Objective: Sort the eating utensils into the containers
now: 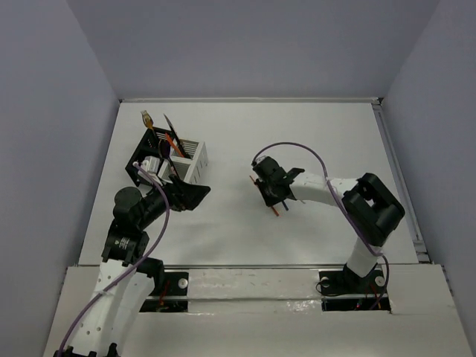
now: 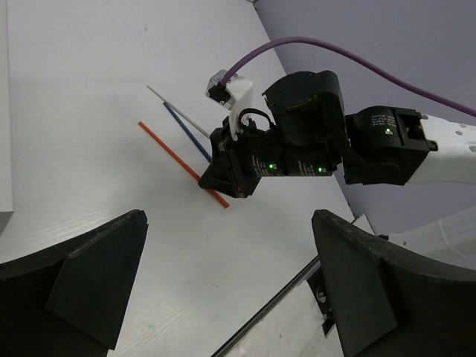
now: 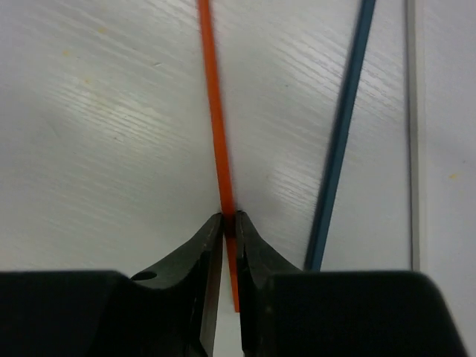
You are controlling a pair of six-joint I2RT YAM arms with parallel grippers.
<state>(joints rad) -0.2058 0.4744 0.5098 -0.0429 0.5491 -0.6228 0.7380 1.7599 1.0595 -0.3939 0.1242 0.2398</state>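
The right gripper (image 3: 229, 220) is down on the table (image 1: 245, 126), right of centre, its two fingers pinched together on the orange stick (image 3: 216, 111) near its near end; the stick lies flat and does not appear to be lifted yet. The teal stick (image 3: 342, 149) lies just beside it and the silver stick (image 3: 411, 149) beyond that, all three fanned out and apart from one another.

For a clean pick, raise straight up before any sideways travel; the grip sits far off the stick's middle, so I would expect the long free end to droop or swing; a slow lift keeps it from sweeping the teal stick out of place. The pinch is narrow, so check that the stick has not rolled out of the pads.

The black caddy (image 1: 140, 158) and the white caddy (image 1: 198, 169) stand touching at the far left, already holding a gold fork (image 1: 146, 117) and other pieces. The left gripper (image 2: 229, 253) hangs just in front of the white caddy, fingers spread wide and holding nothing; it sits on the direct line to the caddies, so approach from above or beyond it.
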